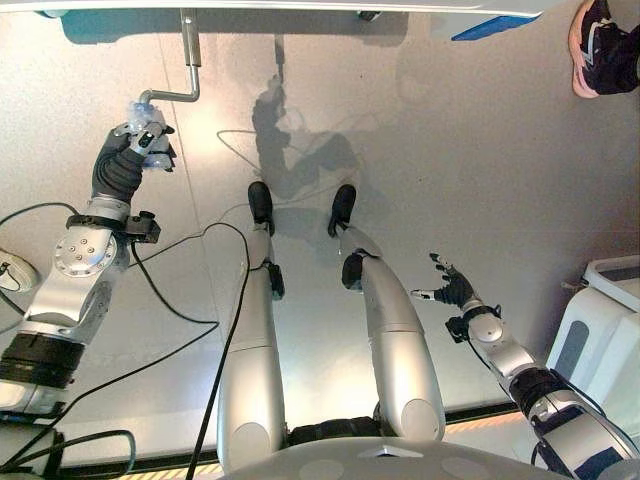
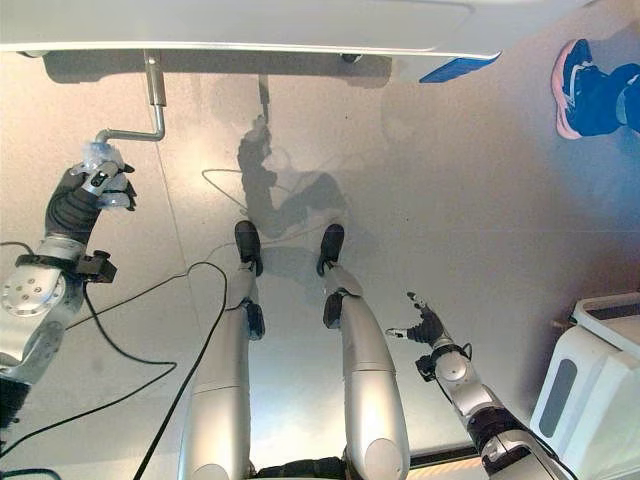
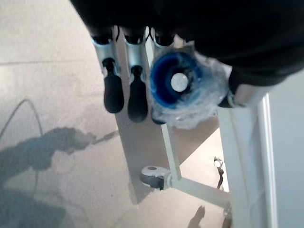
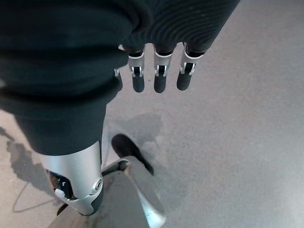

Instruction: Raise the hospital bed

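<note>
The hospital bed (image 1: 300,8) runs along the far edge of the floor (image 1: 450,180), and its crank (image 1: 186,70) hangs down from the frame near the robot's left side. The crank's shaft drops straight from the bed, then bends sideways toward the left hand (image 1: 148,135), ending in a blue knob wrapped in clear plastic (image 3: 183,88). The left hand's fingers (image 3: 114,92) are curled round that knob (in the left wrist view the knob sits between the fingers and the palm).

The knob lies off the shaft's axis, so the turning will likely have to sweep a circle round the shaft.

The right hand (image 1: 448,288) hangs low by the right leg, fingers loosely spread and holding nothing, well apart from the crank.
</note>
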`<state>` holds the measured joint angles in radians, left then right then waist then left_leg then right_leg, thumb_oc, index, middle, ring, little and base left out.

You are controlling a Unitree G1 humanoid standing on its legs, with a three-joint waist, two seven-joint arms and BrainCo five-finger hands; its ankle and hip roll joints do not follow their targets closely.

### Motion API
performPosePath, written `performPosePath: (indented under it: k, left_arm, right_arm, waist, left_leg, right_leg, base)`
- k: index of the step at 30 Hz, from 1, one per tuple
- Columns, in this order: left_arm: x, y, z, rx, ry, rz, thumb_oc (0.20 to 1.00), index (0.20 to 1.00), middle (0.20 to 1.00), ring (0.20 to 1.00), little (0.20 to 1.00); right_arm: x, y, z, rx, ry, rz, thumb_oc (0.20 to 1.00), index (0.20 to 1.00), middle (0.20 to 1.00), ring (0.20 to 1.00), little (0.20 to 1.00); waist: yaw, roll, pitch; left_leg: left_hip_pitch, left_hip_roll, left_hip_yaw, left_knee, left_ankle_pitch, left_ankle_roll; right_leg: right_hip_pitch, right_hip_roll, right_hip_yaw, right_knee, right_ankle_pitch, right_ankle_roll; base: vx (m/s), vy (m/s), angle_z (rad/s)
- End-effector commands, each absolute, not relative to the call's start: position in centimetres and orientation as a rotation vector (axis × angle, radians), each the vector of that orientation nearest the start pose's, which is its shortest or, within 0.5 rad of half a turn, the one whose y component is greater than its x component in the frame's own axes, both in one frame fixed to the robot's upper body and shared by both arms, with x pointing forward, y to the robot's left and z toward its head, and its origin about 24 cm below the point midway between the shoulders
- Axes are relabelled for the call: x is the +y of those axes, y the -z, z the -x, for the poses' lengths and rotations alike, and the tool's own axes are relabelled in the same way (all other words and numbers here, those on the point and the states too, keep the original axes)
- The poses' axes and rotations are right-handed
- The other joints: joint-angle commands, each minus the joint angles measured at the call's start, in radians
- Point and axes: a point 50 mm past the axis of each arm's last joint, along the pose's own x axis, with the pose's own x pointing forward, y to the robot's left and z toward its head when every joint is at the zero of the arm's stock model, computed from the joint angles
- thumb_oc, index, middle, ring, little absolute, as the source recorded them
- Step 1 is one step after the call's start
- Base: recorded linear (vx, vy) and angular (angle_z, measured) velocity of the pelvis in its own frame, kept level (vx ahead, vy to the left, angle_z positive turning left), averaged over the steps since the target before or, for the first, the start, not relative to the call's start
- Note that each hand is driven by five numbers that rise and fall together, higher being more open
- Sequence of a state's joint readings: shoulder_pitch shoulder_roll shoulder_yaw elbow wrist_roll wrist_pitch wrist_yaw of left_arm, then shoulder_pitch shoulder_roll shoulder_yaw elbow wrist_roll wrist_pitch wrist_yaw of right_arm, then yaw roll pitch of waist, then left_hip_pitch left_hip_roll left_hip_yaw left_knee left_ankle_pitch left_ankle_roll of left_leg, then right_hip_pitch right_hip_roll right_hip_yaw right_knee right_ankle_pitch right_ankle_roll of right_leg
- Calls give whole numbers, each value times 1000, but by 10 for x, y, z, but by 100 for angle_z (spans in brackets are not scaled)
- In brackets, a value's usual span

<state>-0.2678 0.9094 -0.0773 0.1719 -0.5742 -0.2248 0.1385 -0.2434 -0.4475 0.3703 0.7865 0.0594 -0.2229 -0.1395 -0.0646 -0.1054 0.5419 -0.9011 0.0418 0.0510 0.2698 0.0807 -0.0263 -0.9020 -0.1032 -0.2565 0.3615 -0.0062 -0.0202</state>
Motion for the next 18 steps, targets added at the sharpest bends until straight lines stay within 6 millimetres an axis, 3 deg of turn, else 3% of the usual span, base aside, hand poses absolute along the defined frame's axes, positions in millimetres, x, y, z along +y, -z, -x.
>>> performPosePath:
  k: [1,4,5,10,18]
  left_arm:
    - [337,-173,-265,-377,-336,-367,200,200,200,200,200]
    - [343,-173,-269,-363,-374,-382,200,200,200,200,200]
    - [354,-173,-282,-326,-462,-390,200,200,200,200,200]
    - [369,-184,-301,-269,-568,-472,200,200,200,200,200]
    - [362,-204,-333,-216,-591,-602,200,200,200,200,200]
  right_arm:
    - [-250,52,-242,416,-40,576,1000,1000,1000,1000,1000]
    - [-249,52,-243,412,-41,576,1000,1000,1000,1000,1000]
    - [-244,51,-247,407,-53,571,1000,1000,1000,1000,1000]
    - [-237,50,-252,395,-67,559,1000,1000,1000,1000,1000]
    - [-222,47,-259,370,-115,552,1000,1000,1000,1000,1000]
  waist:
    - [52,31,-23]
    - [49,24,-22]
    - [28,-6,-23]
    - [-2,-38,-23]
    - [-46,-73,-23]
  left_leg:
    - [-47,-60,21,29,-55,25]
    - [-53,-59,22,35,-58,26]
    - [-66,-52,22,53,-71,30]
    - [-75,-42,28,74,-84,31]
    - [-83,-30,48,103,-101,35]
  right_leg:
    - [0,-28,-5,-87,105,152]
    - [-1,-28,-4,-89,105,152]
    - [0,-25,1,-98,107,152]
    - [3,-17,18,-116,113,151]
    - [-9,1,50,-127,125,146]
  base:
    - [16,49,0]
    - [18,50,-3]
    - [27,77,-1]
    - [29,62,1]
    - [8,19,-7]
